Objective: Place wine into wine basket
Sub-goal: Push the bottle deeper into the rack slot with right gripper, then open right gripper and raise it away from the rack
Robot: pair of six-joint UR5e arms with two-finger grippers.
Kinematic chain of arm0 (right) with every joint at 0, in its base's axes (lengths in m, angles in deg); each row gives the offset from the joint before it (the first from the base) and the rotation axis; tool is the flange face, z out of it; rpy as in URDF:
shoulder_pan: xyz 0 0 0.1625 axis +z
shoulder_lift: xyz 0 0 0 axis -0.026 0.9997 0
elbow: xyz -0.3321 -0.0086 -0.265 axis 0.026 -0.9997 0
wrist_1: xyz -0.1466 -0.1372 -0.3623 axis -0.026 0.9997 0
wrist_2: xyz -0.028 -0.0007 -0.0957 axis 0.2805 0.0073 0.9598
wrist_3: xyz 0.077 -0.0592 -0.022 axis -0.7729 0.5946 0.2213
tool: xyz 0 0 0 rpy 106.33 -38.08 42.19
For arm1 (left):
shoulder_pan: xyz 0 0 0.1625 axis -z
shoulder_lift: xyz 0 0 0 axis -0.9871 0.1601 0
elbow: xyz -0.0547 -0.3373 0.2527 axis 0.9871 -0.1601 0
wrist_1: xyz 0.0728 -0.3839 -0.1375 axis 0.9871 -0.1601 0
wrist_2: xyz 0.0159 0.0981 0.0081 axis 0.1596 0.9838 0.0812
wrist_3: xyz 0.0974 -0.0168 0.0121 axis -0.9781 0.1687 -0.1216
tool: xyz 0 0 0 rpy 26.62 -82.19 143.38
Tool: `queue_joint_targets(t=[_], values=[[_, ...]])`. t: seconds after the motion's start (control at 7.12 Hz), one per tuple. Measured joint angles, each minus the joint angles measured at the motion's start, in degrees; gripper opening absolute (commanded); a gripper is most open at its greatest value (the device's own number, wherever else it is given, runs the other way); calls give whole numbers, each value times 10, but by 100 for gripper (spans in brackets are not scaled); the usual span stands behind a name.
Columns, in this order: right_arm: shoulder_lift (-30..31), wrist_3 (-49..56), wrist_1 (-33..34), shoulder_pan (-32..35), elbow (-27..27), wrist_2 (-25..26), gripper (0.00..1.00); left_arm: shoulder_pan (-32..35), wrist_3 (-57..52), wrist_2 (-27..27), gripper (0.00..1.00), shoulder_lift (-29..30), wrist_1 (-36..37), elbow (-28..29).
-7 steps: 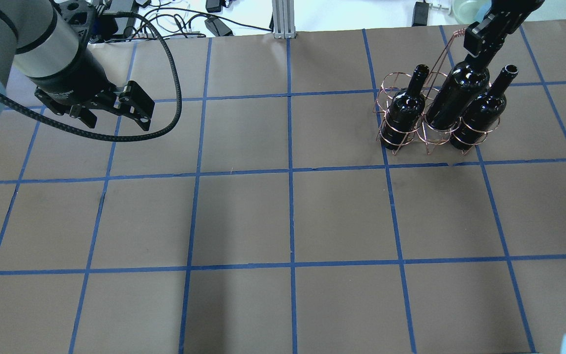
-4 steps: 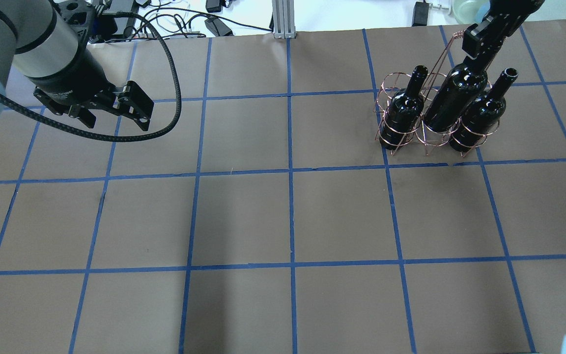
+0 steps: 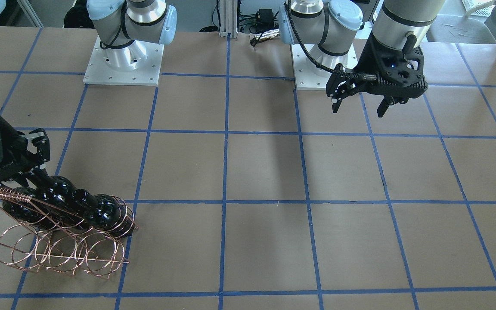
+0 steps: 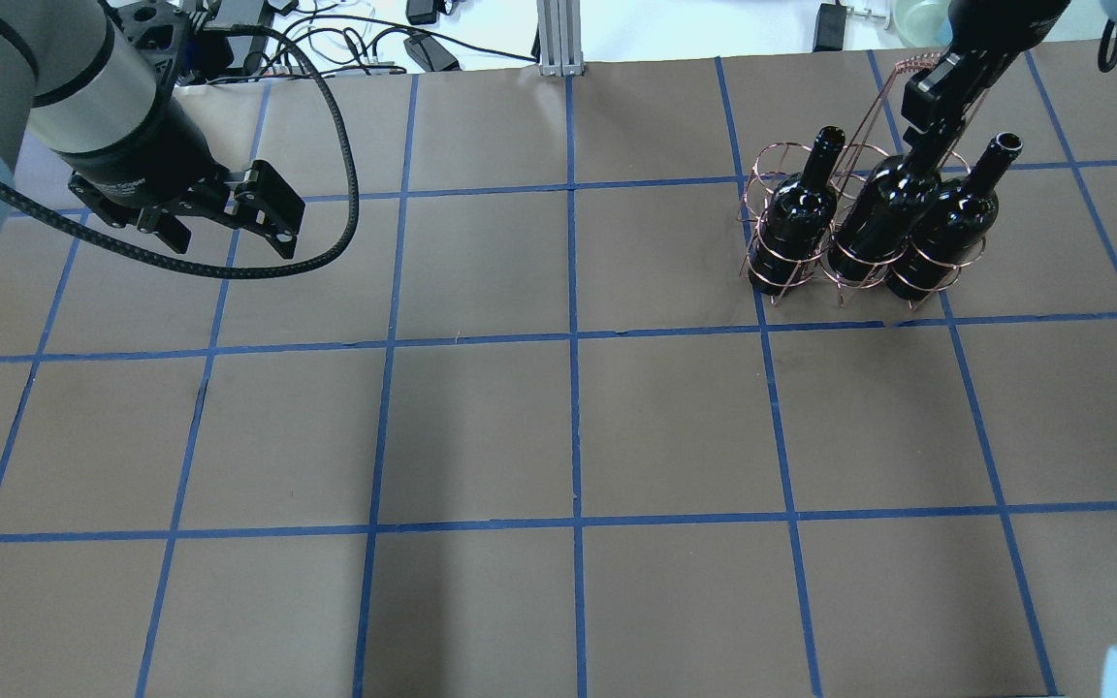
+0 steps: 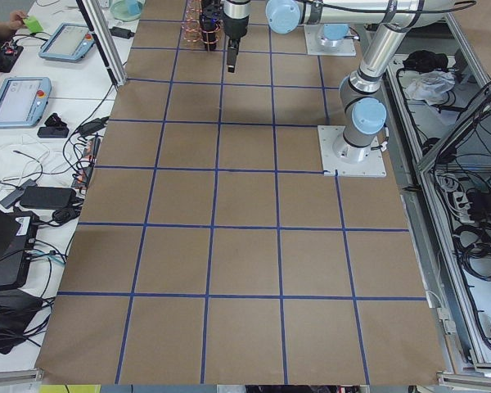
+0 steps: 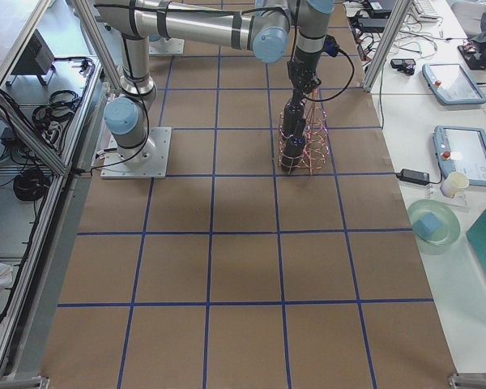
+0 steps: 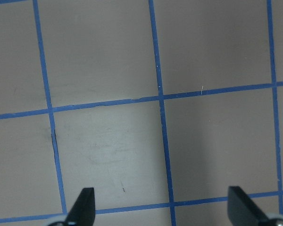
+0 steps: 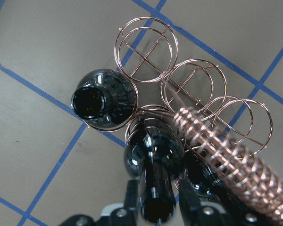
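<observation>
Wine bottle of dark, glossy glass (image 4: 893, 208) now stands lower in the middle ring of the copper thin-wire wine basket (image 8: 221, 150) than a second ago, my right gripper (image 8: 156, 195) pinching its neck between two matching bottles (image 4: 796, 218). Placement looks nearly done (release remains). Left gripper (image 3: 360, 105) hangs spread over the brown table (image 4: 520, 436). Wire and neighbours hide the bottle's base; I cannot tell whether it is seated.

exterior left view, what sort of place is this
Most likely a robotics lab or test cell: industrial robot arms bolted to a table marked with a blue tape grid, plus teach pendants and loose cables on the side bench.
</observation>
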Motion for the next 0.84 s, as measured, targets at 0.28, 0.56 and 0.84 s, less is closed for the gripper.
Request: queue_joint_targets(t=[0.28,0.56,0.84], values=[[-1,0,15,0,14,-1,60,0,0,0,100,0,0,0],[2,-1,17,0,16,-1,80,0,0,0,100,0,0,0],[33,-29,-9,1,16,0,86,0,0,0,100,0,0,0]])
